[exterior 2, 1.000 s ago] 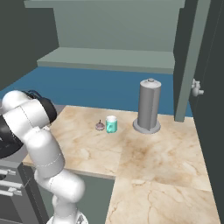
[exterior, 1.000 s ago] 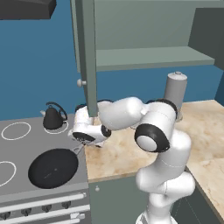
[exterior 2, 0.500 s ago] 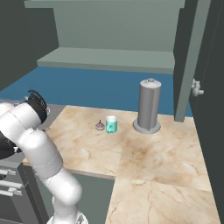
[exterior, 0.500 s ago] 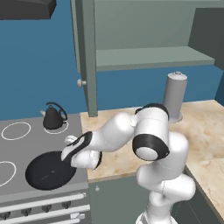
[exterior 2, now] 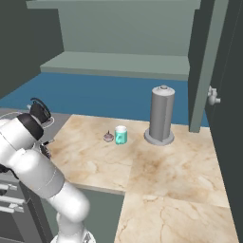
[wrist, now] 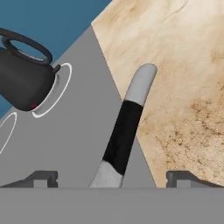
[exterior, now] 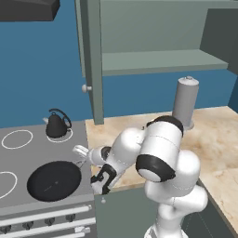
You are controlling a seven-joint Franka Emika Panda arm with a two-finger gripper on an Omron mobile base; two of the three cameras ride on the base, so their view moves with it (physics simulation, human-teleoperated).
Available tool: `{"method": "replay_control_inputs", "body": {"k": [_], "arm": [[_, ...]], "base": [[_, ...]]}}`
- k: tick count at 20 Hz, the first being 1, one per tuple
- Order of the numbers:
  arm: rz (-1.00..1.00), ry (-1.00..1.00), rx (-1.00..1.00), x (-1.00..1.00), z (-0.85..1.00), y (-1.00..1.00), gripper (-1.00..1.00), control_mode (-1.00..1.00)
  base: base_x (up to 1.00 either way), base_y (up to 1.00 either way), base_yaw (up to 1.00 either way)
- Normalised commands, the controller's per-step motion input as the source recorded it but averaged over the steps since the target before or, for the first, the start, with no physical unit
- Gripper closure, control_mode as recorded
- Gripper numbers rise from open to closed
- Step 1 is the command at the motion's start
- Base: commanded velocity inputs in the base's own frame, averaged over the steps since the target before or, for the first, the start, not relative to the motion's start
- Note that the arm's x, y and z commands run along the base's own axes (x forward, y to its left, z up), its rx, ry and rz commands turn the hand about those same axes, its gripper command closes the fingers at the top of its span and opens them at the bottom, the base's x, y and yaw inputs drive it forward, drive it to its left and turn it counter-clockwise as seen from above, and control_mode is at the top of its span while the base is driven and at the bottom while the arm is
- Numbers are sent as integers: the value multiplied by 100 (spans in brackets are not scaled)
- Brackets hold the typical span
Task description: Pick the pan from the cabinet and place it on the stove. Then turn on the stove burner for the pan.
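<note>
Pan (exterior: pixel 54 180) seated on stove (exterior: pixel 28 153) front-right ring, handle (wrist: pixel 127 127) angled out toward marble desk (exterior 2: pixel 156 166) edge. Gripper (wrist: pixel 111 179) held low over handle, jaws spread wide, nothing clamped. Black kettle (exterior: pixel 56 124) parked on rear ring behind pan. Grey canister (exterior 2: pixel 162 115), teal cup (exterior 2: pixel 121 135) on desk, well right of stove. Cabinet (exterior: pixel 153 42) door (exterior: pixel 93 60) hung open above desk.

Pan (exterior: pixel 54 180): round, shallow, matte black, flat on the stove (exterior: pixel 28 158) at front right ring; handle (wrist: pixel 125 130) black with pale tip, angled toward the marble edge. Stove: flat grey cooktop, white rings, pale bars and dark knobs along its front. Cabinet (exterior: pixel 153 51): grey-green, on the wall, doors open, inner shelf (exterior 2: pixel 118 64) bare.
</note>
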Motion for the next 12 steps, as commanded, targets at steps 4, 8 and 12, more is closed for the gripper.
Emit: {"method": "replay_control_inputs", "body": {"k": [4, 8, 12], "arm": [[0, 7, 0, 5, 31, -32, -100, -100], [0, 10, -2, 6, 55, -18, -100, -100], [0, 7, -5, 1, 81, -3, -100, -100]], "base": [[0, 0, 0], [0, 0, 0], [0, 0, 0]]}}
